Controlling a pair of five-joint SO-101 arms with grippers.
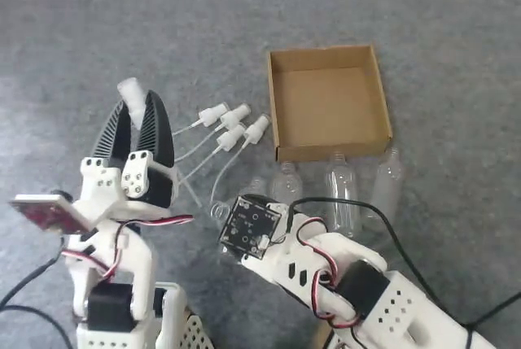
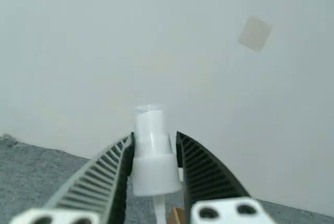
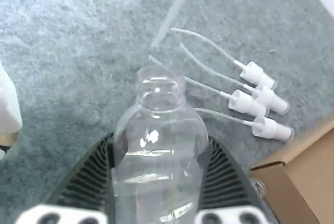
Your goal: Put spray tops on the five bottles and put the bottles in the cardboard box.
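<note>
high: overhead | left wrist: close, likely facing wall [image 2: 167,36] | right wrist: downward, shares high's spray tops [image 3: 245,102]

Your table cover [image 1: 456,56] is mottled grey, and toward one o'clock on it the cardboard box [image 1: 334,151] is plain brown. The loose spray tops [image 1: 230,137] are white, the same white as the spray top [image 2: 152,161] in the left gripper [image 2: 154,138]. Its fingers [image 2: 104,177] are black and ribbed, like those of the right gripper [image 3: 160,140] around the clear bottle [image 3: 156,109]. The arm shells [image 1: 399,308] are white, and the wires [image 1: 313,263] are red and black.
</note>
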